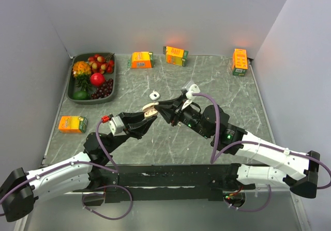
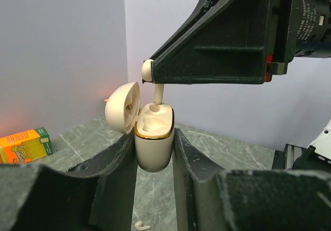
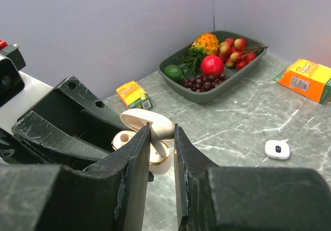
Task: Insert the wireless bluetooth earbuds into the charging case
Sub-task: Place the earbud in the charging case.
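Note:
The cream charging case (image 2: 153, 143) with a gold rim is held above the table, its lid (image 2: 123, 107) swung open to the left. My left gripper (image 2: 153, 138) is shut on the case body. One white earbud (image 3: 166, 130) is pinched in my right gripper (image 3: 162, 138), stem down, with its tip at the case's open socket (image 2: 155, 109). In the top view both grippers meet at the table's centre around the case (image 1: 150, 110). A second earbud (image 2: 139, 225) lies on the table below the case.
A grey tray (image 1: 93, 101) of fruit sits at the back left. Orange cartons stand at the back (image 1: 140, 59), (image 1: 176, 55), the back right (image 1: 239, 61) and the left edge (image 1: 72, 123). A white rounded-square piece (image 1: 154, 94) lies just behind the grippers.

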You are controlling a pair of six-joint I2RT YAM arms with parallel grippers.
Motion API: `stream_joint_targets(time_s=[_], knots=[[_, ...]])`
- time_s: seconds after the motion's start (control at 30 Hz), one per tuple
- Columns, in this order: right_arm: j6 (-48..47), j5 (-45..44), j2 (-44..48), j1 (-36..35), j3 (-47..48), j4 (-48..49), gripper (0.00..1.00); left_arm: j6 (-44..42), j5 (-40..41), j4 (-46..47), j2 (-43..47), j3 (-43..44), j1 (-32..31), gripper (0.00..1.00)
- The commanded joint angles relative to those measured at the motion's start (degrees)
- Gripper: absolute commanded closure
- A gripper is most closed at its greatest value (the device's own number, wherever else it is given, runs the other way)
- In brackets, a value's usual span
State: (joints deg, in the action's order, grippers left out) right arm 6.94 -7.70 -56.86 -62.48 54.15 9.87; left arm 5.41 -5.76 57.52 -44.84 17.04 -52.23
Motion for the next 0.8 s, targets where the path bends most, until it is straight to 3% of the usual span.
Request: stream_joint_targets(time_s=[0.0, 0.77], knots=[[1.41, 0.85, 0.35, 0.25, -0.01, 2.96, 1.0, 0.92, -0.74, 2.25, -0.07, 0.8, -0.33, 0.99], [2.11, 0.32, -0.18, 0.34, -0.71, 2.26, 1.0, 1.01, -0.92, 1.98, -0.25, 1.42, -0.24, 0.99]])
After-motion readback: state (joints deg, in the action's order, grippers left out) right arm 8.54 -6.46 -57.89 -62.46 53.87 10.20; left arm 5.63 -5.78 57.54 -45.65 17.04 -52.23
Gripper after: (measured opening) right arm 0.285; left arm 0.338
